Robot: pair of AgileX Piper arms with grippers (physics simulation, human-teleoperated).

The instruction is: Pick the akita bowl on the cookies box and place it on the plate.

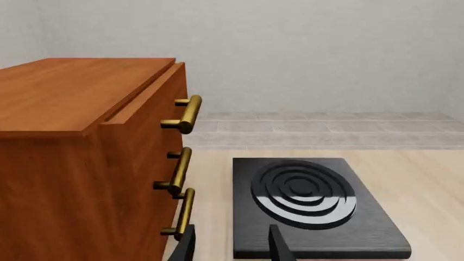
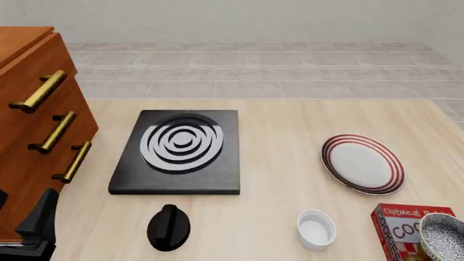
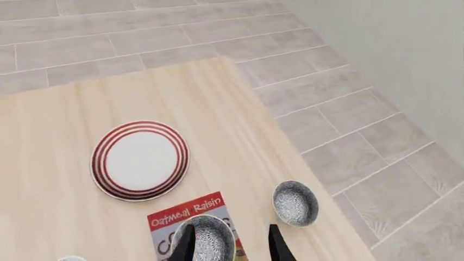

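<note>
Seen on the pale worktop (image 2: 290,130): one red cookies box (image 3: 190,217) bearing one speckled akita bowl (image 3: 210,239), a second speckled bowl (image 3: 295,203) just beside the box, one red-ringed plate (image 3: 140,159) near, unoccupied. Also one white ramekin (image 2: 317,229), one black stove (image 2: 179,152). Right fingers (image 3: 277,244) spread above the boxed bowl; left fingers (image 1: 279,244) spread, holding nothing.
</note>
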